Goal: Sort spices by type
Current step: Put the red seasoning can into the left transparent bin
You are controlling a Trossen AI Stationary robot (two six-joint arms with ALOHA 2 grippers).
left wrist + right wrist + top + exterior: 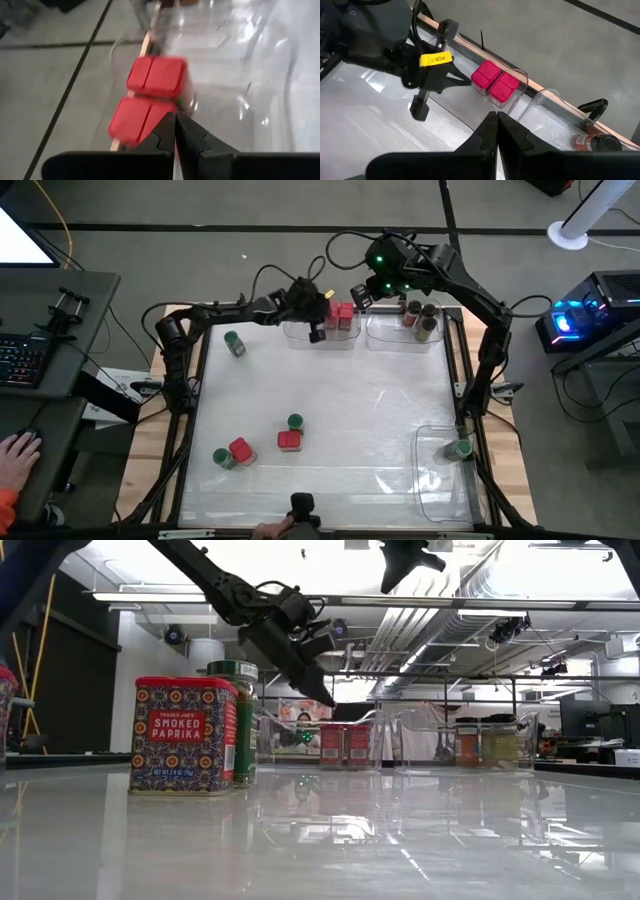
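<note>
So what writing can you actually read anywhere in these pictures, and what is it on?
"TRADER JOE'S SMOKED PAPRIKA": red-capped tin, low view.
Small line beneath it: too small to read.
Yellow tag on the left arm, right wrist view: dark print, too blurred to read.
Labels on jars in the far bins: unreadable.

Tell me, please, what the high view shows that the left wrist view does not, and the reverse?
Only the high view shows the loose jars on the table: two red-capped jars and green-capped jars, plus the dark-capped jars in a bin. Only the left wrist view shows the left gripper shut, close above the bin. Both show the two binned red-capped jars.
</note>
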